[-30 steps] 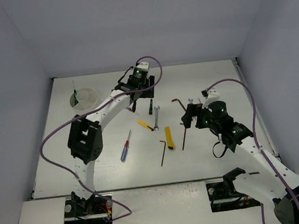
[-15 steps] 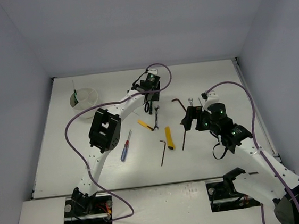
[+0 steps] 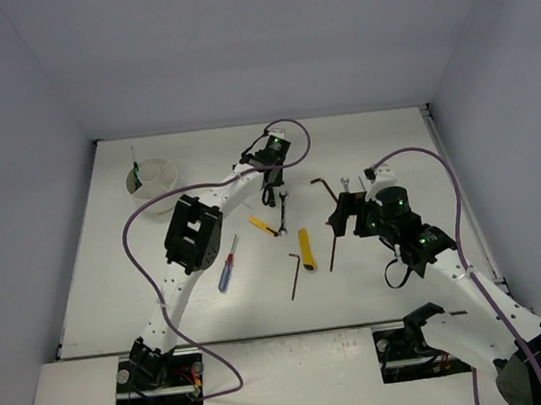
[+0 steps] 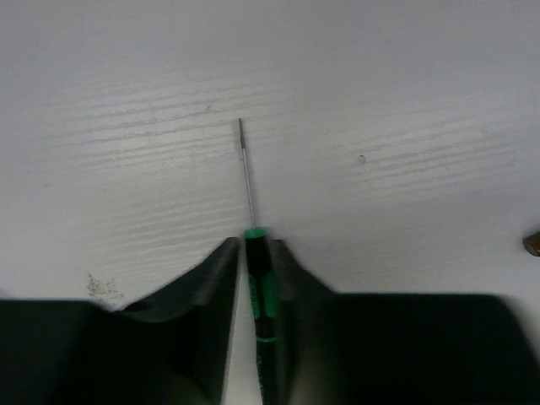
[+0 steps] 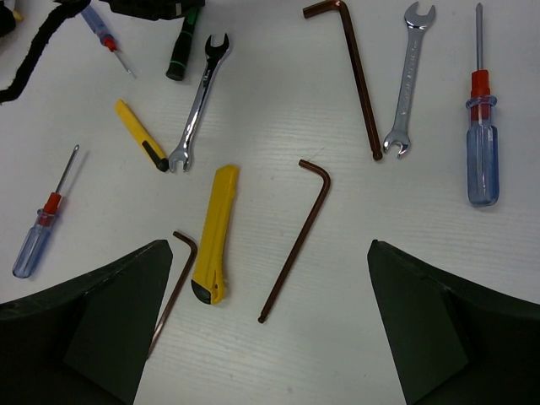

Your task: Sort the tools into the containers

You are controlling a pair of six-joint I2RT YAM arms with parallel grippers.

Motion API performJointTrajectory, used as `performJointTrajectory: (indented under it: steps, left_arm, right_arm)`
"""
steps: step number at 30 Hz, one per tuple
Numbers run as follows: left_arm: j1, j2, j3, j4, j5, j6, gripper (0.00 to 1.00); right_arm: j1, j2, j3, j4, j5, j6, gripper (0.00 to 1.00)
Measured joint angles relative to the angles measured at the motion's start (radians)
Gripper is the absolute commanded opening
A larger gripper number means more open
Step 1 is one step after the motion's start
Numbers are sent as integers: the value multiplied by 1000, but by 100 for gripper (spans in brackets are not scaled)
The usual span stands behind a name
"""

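My left gripper (image 4: 253, 249) is down on the table at the back centre, its jaws shut on the handle of a green-black screwdriver (image 4: 262, 291). The screwdriver's thin shaft (image 4: 246, 177) lies flat and points away from me. From above, the left gripper (image 3: 269, 191) sits beside a silver wrench (image 3: 284, 207). My right gripper (image 5: 266, 245) hangs open above a dark hex key (image 5: 295, 245) and a yellow knife (image 5: 211, 232), holding nothing. The white cup (image 3: 154, 176) stands at the back left with one green-topped tool upright in it.
Around the right gripper lie a second wrench (image 5: 409, 80), a long hex key (image 5: 350, 67), a small hex key (image 5: 173, 287), a small yellow cutter (image 5: 139, 133) and blue-handled screwdrivers (image 5: 483, 160) (image 5: 38, 236). Another blue screwdriver (image 3: 226, 265) lies left of centre.
The left arm moved down from near the back centre onto the green-black screwdriver, and its jaws closed on the handle. The right arm has not moved.
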Motion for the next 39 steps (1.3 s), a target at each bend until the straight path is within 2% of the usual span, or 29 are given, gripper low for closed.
performJointTrajectory:
  steps: [7, 12, 15, 20, 24, 29, 34, 39]
  left_arm:
    - [0, -2, -3, 2, -2, 9, 0]
    - [6, -50, -69, 18, 1, 27, 0]
    - [12, -142, -171, 52, 3, 46, 0]
    - [57, -403, -366, 166, 4, 85, 0]
    - [156, -611, -483, 290, 17, 106, 0]
    - [337, -787, -618, 421, 44, 141, 0]
    - [507, -830, -699, 482, 86, 169, 0]
    - [599, -830, -768, 528, 137, 211, 0]
  right_arm:
    - [0, -2, -9, 0, 0, 0, 100]
    - [0, -4, -9, 0, 0, 0, 100]
    - [0, -5, -9, 0, 0, 0, 100]
    - [0, -9, -9, 0, 0, -1, 100]
    - [0, -11, -9, 0, -2, 0, 100]
    - [0, -11, -9, 0, -10, -1, 100]
    - [0, -11, -9, 0, -11, -1, 100]
    - [0, -11, -9, 0, -14, -1, 100]
